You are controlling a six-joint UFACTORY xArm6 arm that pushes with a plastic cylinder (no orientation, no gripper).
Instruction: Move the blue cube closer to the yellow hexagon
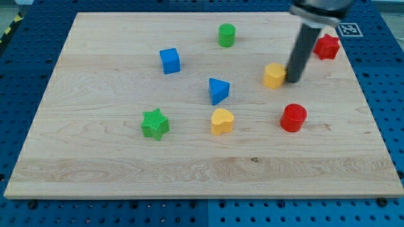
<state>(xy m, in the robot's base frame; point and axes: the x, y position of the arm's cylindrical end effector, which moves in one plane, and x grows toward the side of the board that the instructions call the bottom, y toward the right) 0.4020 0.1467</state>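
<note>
The blue cube (170, 60) sits on the wooden board at the upper left of centre. The yellow hexagon (274, 75) sits to the right of centre. My tip (293, 81) stands just to the right of the yellow hexagon, touching or nearly touching its right side. The blue cube is far to the left of my tip, with open board between them.
A green cylinder (226, 34) stands near the top. A blue triangle (218, 91) lies at centre. A yellow heart (222, 120), a green star (155, 123), a red cylinder (293, 117) and a red star (326, 47) lie around. The board (95, 157) ends on all sides.
</note>
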